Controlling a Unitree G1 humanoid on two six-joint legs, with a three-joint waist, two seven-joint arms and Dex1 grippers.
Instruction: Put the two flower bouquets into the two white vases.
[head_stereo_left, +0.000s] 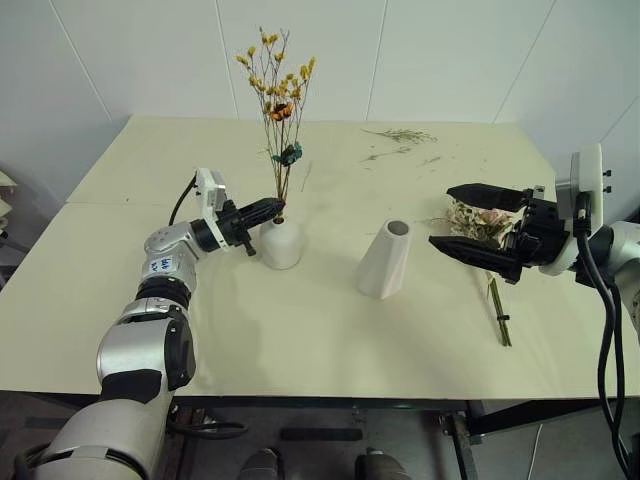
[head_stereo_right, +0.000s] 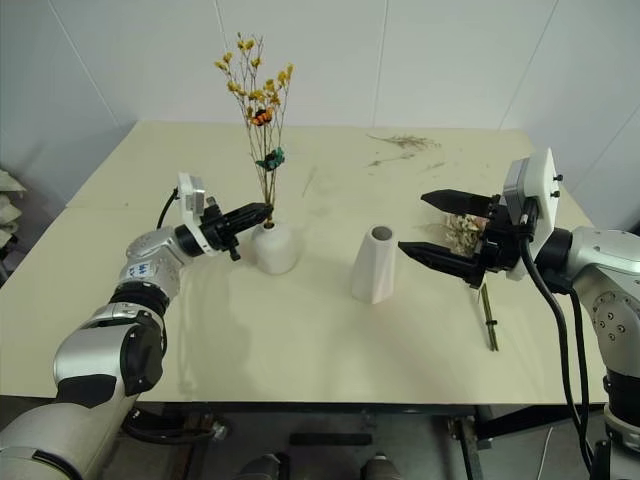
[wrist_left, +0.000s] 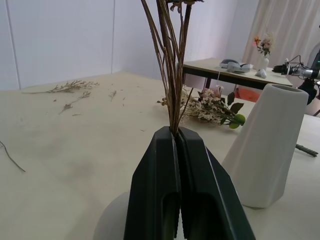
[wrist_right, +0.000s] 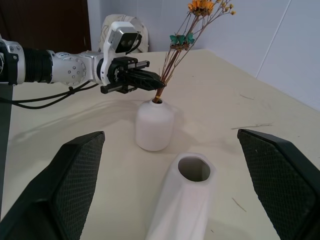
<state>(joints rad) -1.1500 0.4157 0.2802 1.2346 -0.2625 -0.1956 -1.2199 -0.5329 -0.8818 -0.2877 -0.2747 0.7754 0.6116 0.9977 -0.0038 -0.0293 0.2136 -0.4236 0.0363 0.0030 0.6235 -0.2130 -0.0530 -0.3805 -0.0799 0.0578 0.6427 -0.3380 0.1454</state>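
In the round vase (head_stereo_left: 281, 243), yellow sprigs (head_stereo_left: 279, 100) stand upright

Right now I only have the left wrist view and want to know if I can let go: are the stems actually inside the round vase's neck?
Observer: Yes. In the right wrist view the dried sprig bunch runs down into the mouth of the round vase, with the left gripper shut on the stems just above the neck.
Operator: Where is the right gripper?
Observer: The right gripper hangs open above the table, to the right of the cone vase.
Operator: And the rose bouquet?
Observer: The rose bouquet lies flat on the table behind the open fingers, its stems toward the near edge.
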